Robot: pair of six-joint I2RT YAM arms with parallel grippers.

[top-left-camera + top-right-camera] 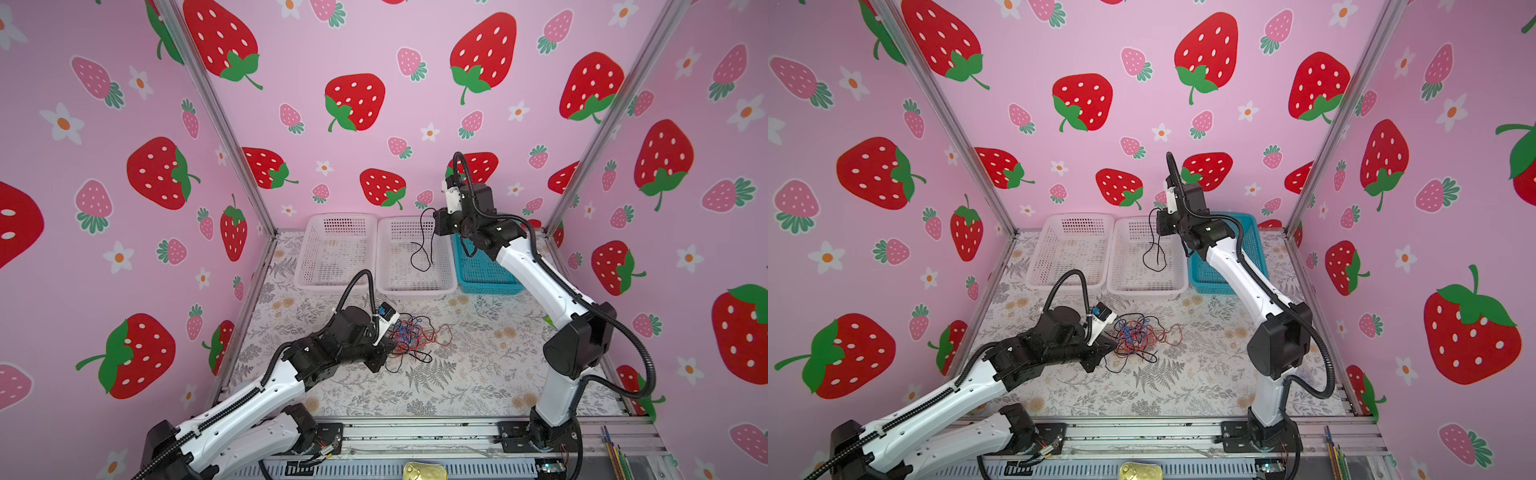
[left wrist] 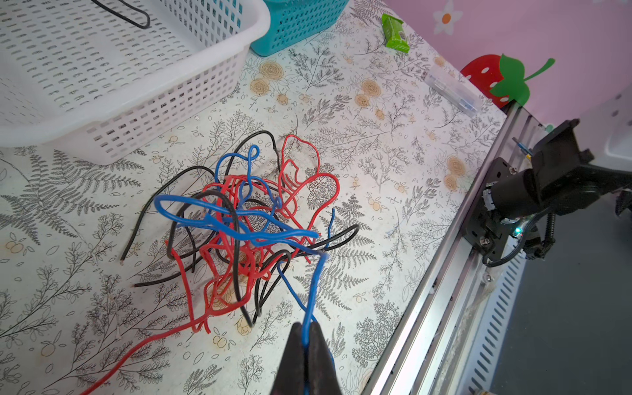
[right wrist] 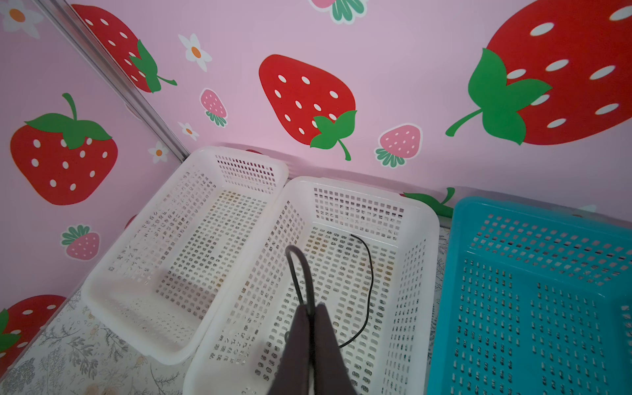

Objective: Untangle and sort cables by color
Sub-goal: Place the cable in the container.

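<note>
Nearest, left gripper (image 2: 305, 330) is clamped tight on a blue cable (image 2: 316, 284) that rises from the pile of cables (image 1: 411, 337) lying on the table (image 1: 478, 374) just beyond it. Farther back, right gripper (image 3: 310, 307) pinches a black cable (image 3: 371, 273) that hangs over the middle white basket (image 1: 415, 291).

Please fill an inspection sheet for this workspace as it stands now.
Surface: table, floral cover.
Job's things: tangle of red, blue, black cables on the table; white basket, middle basket, teal basket along the back.
Clutter: green wrapper, clear packet on the table; gold tin, pencils by the front edge.
End effectors: left end effector shut on blue cable from the tangle; right end effector shut on black cable over the middle basket.
Cables: hoses arch over both arms.
Surroundings: pink strawberry walls, metal frame.
</note>
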